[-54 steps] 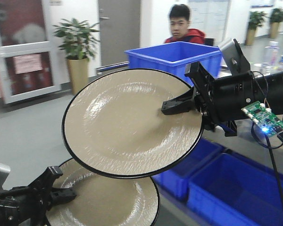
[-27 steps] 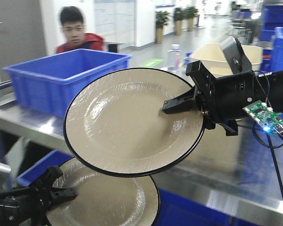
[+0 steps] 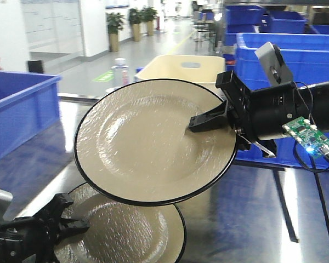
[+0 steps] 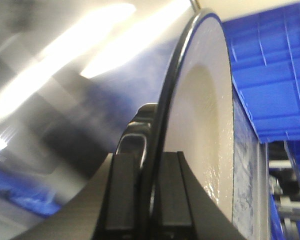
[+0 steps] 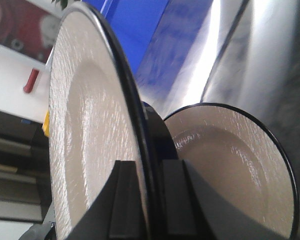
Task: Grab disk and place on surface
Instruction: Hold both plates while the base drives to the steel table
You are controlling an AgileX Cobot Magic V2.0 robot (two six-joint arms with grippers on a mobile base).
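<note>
I found no word, number or brand that I could read. The small green circuit board (image 3: 308, 137) hung on my right arm, and any print on it was too small to make out. The bottle (image 3: 119, 68) far behind was too blurred for me to tell a label. The green patch (image 3: 106, 75) on the floor beyond gave no legible sign. The upper plate (image 3: 148, 145) and the lower plate (image 3: 126, 230) that I gripped showed only glare on their glaze.
</note>
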